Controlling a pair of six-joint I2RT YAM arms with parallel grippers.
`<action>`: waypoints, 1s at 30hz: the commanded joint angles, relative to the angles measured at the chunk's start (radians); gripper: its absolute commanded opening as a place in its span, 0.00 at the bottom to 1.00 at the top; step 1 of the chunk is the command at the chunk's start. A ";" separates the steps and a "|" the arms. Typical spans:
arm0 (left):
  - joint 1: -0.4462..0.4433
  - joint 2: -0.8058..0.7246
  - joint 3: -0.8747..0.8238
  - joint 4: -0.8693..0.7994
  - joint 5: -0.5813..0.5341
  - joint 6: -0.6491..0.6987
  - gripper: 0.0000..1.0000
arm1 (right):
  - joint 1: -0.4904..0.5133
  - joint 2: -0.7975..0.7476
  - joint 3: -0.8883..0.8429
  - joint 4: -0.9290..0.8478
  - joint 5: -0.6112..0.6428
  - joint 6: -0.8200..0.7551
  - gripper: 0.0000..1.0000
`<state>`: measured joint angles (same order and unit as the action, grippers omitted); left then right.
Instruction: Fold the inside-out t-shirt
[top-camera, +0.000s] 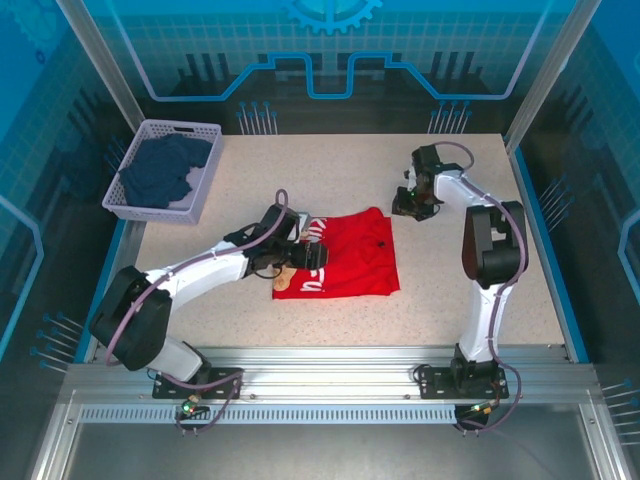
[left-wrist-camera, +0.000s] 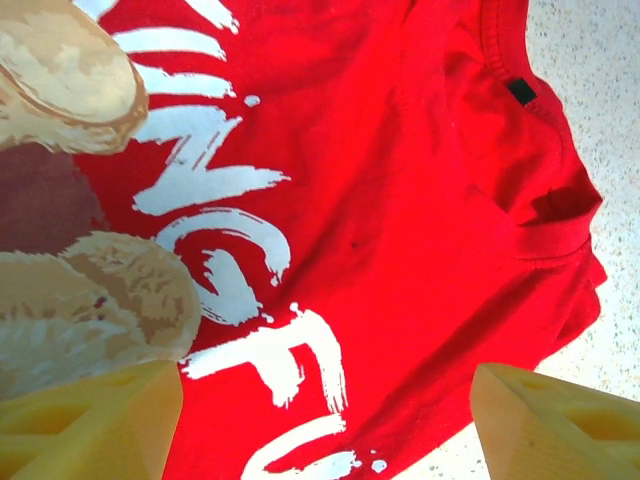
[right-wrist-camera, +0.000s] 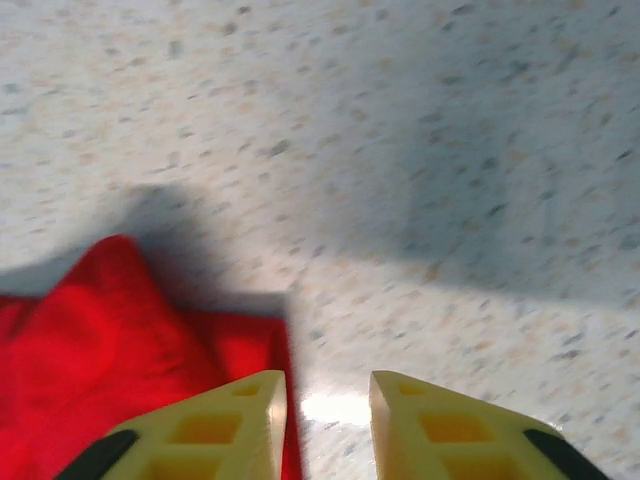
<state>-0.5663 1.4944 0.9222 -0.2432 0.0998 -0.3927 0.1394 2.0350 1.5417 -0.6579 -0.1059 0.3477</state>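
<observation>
Lying centre-frame on the table (top-camera: 450, 290): red t-shirt (top-camera: 350, 255), print up. Left gripper (left-wrist-camera: 325, 400) spread wide above the print. Right gripper (right-wrist-camera: 328, 400) narrowly parted, empty, beside the shirt's edge.

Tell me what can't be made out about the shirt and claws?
- White lettering on the t-shirt: cut off by the left wrist view's edges; partly covered by the left gripper from above.
- Right gripper: blurred right wrist view, contact with the table unclear.
- Dark cloth in the basket: too bunched and small from above.
</observation>
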 joint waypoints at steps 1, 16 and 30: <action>0.016 0.021 0.055 -0.044 -0.015 0.003 0.78 | 0.052 -0.033 0.010 0.017 -0.081 -0.024 0.41; 0.078 0.048 0.062 -0.139 0.000 0.024 0.80 | 0.020 0.096 0.079 -0.071 0.007 -0.022 0.06; 0.140 0.217 0.233 -0.147 0.064 0.043 0.84 | 0.095 -0.242 -0.206 -0.024 -0.069 -0.013 0.35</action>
<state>-0.4580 1.6428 1.0920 -0.3698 0.1177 -0.3737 0.1753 1.9171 1.4437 -0.6922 -0.0834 0.3134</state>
